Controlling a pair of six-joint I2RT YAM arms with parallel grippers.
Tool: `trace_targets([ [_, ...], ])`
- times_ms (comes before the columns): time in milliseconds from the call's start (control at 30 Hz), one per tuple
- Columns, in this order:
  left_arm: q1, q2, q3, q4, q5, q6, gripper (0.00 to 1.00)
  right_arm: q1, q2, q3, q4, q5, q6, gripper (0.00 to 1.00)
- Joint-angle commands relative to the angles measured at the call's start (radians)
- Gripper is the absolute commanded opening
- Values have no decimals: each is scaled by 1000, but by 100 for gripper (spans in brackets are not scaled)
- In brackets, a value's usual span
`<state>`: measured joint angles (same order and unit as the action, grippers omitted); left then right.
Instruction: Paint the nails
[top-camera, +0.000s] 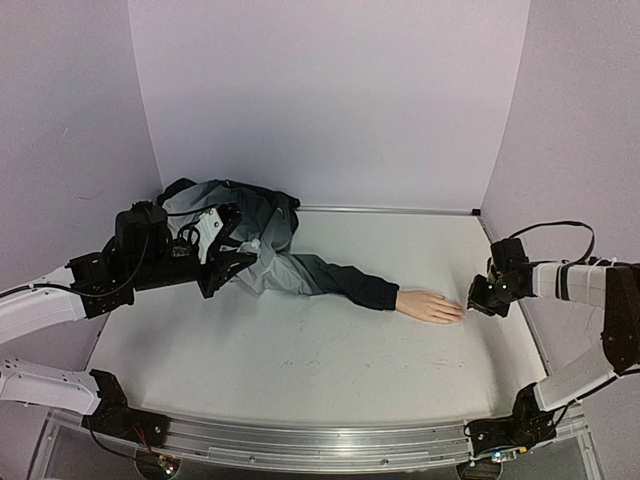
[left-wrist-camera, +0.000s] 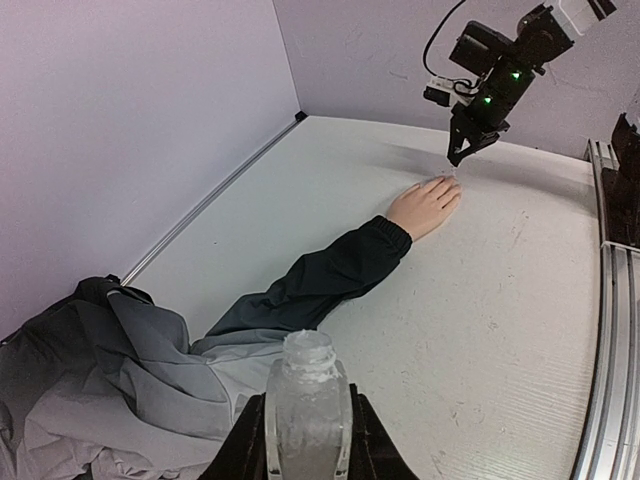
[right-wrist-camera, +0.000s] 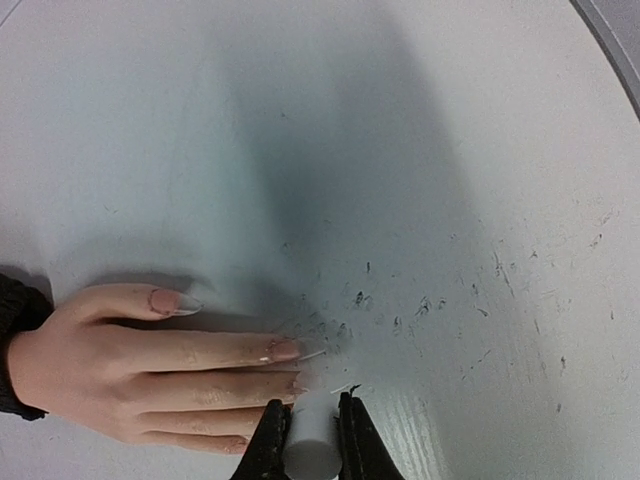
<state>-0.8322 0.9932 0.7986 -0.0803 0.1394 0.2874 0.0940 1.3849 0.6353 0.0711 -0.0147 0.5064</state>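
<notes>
A pale mannequin hand (top-camera: 430, 306) lies flat on the table, sticking out of a dark grey jacket sleeve (top-camera: 345, 281). It also shows in the left wrist view (left-wrist-camera: 425, 205) and the right wrist view (right-wrist-camera: 150, 375). Its nails (right-wrist-camera: 283, 350) are long and clear-tipped. My right gripper (right-wrist-camera: 311, 425) is shut on a white cylindrical brush cap (right-wrist-camera: 312, 440), held right over the middle fingertips; the brush is hidden beneath. My left gripper (left-wrist-camera: 305, 440) is shut on an open whitish bottle (left-wrist-camera: 307, 400), held above the jacket at the far left (top-camera: 215, 255).
The crumpled grey jacket (top-camera: 245, 225) lies at the back left against the purple wall. A metal rail (top-camera: 320, 445) runs along the near edge of the table. Dark scuff marks (right-wrist-camera: 400, 310) dot the tabletop just beyond the fingertips.
</notes>
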Motion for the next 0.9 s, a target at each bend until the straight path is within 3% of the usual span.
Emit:
trace_targets([
  [0,0,-14,67,4,12,-7,0,-1,2,24,-53,76,27,0],
  [167,-1,-14,68,4,11,-7,0,-1,-30,21,-67,88,30,0],
  [400,0,-7,70,4,14,-9,0,4,-75,1,-39,-20,-15,0],
  [867,0,-13,70,4,14,-9,0,10,-5,17,-37,-5,-12,0],
])
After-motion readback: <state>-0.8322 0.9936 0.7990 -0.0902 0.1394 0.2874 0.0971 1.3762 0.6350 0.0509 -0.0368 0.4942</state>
